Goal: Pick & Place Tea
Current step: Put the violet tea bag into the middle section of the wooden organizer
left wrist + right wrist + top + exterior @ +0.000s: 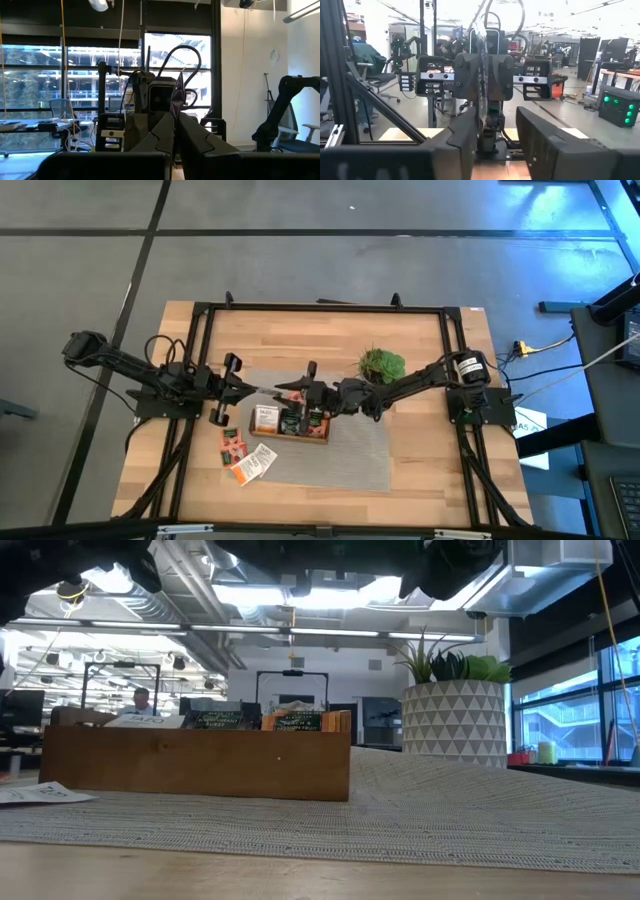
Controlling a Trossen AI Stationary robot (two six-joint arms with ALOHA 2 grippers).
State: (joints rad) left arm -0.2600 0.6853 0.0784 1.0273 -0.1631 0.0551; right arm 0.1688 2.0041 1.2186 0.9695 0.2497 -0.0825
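Left end effector (pixel 176 131) pinched shut on a thin, edge-on tea sachet (pixel 177 95), right end effector (pixel 496 134) parted around it

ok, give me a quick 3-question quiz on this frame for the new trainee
1. True or false: the plant stands inside the wooden tray.
2. The left claw is: A) open and empty, B) shut on a tea bag, C) resting on the table.
3. Where do the loose tea bags lie?

Key:
1. False. It stands on the mat, apart from the tray.
2. B. It holds the tea bag up in the air, above the tray.
3. On the mat and table just outside the tray, on the left arm's side.
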